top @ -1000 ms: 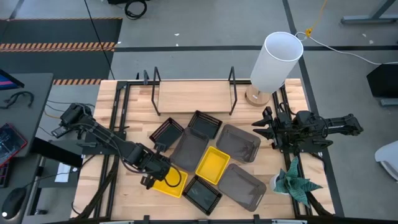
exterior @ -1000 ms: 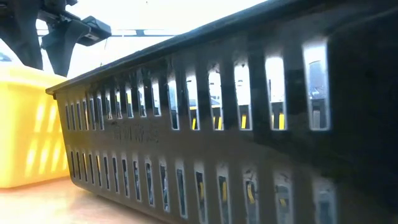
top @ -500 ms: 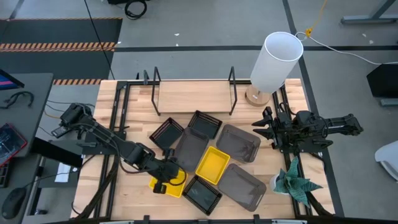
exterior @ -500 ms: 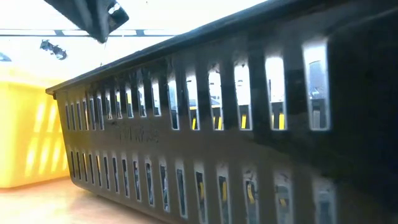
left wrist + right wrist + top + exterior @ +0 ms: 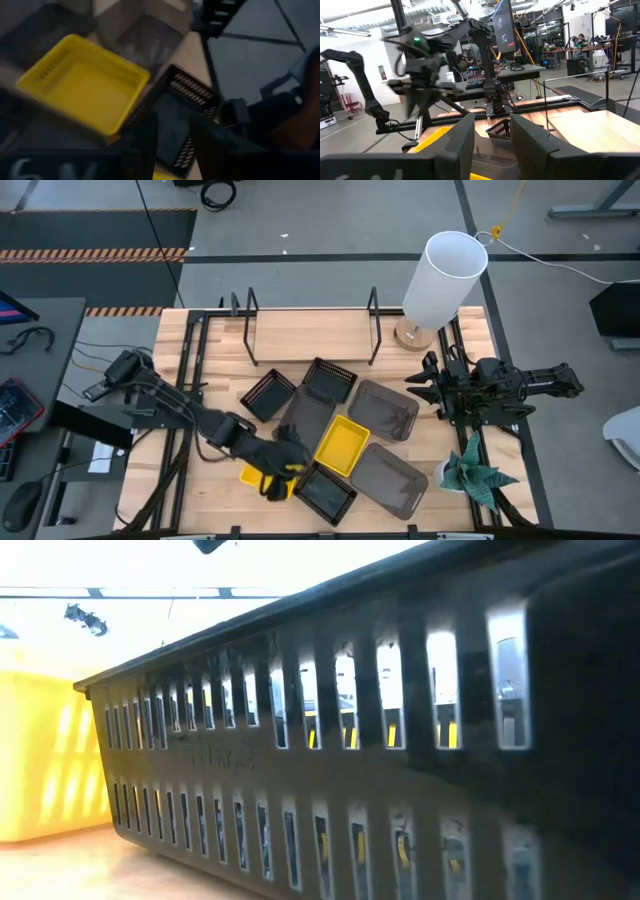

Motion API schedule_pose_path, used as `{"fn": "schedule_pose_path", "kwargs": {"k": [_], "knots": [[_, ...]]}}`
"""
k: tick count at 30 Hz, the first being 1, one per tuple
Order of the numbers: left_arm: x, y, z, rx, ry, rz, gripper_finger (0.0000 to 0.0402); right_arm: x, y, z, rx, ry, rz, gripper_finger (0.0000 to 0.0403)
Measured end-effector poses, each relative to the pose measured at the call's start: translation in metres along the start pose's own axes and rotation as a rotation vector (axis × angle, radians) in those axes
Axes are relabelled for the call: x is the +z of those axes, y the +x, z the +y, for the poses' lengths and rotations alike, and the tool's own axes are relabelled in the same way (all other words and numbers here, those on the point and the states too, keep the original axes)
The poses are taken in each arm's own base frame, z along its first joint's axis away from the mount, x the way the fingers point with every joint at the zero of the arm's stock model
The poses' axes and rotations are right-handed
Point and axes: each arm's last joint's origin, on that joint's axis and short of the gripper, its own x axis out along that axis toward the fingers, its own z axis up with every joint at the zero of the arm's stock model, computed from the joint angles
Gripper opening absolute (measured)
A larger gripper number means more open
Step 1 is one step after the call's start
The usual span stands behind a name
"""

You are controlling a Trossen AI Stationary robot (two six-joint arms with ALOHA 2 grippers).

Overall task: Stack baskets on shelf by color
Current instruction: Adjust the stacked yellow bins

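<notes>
the left gripper (image 5: 283, 463), fingers parted and empty, hangs over the yellow basket (image 5: 262, 478) near the table's (image 5: 170, 410) front edge. the right gripper (image 5: 420, 390), parted, waits at the right edge; the shelf (image 5: 310, 335) stands bare along the back edge.

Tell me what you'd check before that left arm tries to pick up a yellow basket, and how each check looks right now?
1. Left gripper over a yellow basket: ok, it hangs above the near yellow basket, beside the middle yellow basket.
2. Jaws open enough to take a rim: ok, the left wrist view shows a gap between them.
3. Basket already held: not ok, nothing sits between the jaws.
4. Shelf free to receive baskets: ok, its plank shows bare.
5. Right gripper out of the way: ok, parked at the table's right side, apart from the yellow baskets.
6. Neighbouring black basket clear of the grasp: cannot tell.
</notes>
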Motion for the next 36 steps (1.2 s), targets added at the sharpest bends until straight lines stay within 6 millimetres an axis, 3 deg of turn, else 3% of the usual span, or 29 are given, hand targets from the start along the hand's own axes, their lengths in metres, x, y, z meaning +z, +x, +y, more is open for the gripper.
{"fn": "schedule_pose_path", "kwargs": {"k": [8, 12, 21, 36], "knots": [[0.020, 0.031, -0.028, 0.020, 0.125, 0.245, 0.0117, 0.000, 0.000, 0.000, 0.001, 0.000, 0.000, 0.0130], [0.011, 0.044, -0.028, 0.056, 0.147, 0.384, 0.0117, 0.000, 0.000, 0.000, 0.001, 0.000, 0.000, 0.0130], [-0.009, 0.079, -0.017, 0.146, 0.219, 0.479, 0.0117, 0.000, 0.000, 0.000, 0.001, 0.000, 0.000, 0.0130], [-0.028, 0.087, -0.006, 0.237, 0.166, 0.629, 0.0117, 0.000, 0.000, 0.000, 0.000, 0.000, 0.001, 0.0130]]}}
